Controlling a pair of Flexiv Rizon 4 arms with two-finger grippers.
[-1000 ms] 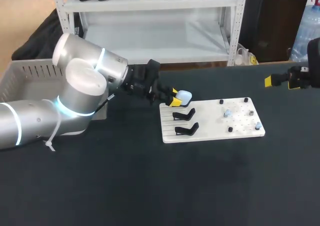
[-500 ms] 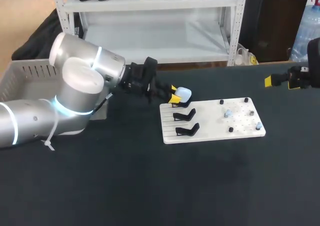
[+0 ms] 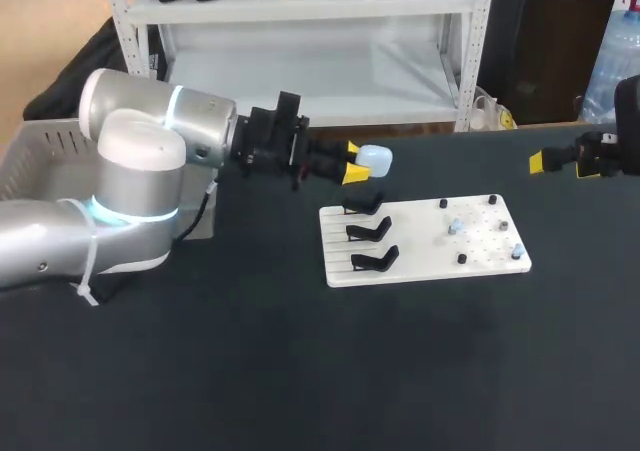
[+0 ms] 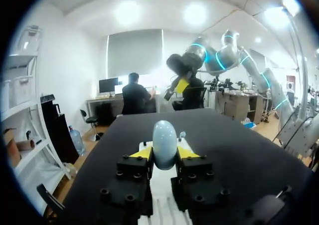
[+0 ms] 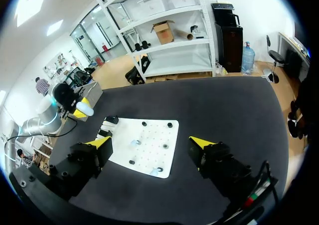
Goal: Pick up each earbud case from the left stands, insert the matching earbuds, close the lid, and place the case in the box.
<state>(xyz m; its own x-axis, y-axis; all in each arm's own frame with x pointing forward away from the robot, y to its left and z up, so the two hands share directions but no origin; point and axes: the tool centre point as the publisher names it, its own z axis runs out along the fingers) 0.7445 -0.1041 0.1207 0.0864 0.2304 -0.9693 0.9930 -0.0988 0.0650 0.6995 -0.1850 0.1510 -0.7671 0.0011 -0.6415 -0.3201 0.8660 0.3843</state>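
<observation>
Step in hand: pick-up, case clear of the stands. The left hand was clamped on the pale blue earbud case, lid apparently shut. It held the case in the air at upper centre of the head view, just above the black stands on the white board. At the right edge the right hand sat wide open, holding nothing. Next move, as I judge it: get the lid open, then fetch the small pale pieces, likely earbuds, from the board's right half.

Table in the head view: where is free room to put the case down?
The table is bare across its near side, in front of the white board, and between the board and the right gripper. The board itself is crowded with black stands and pegs.
</observation>
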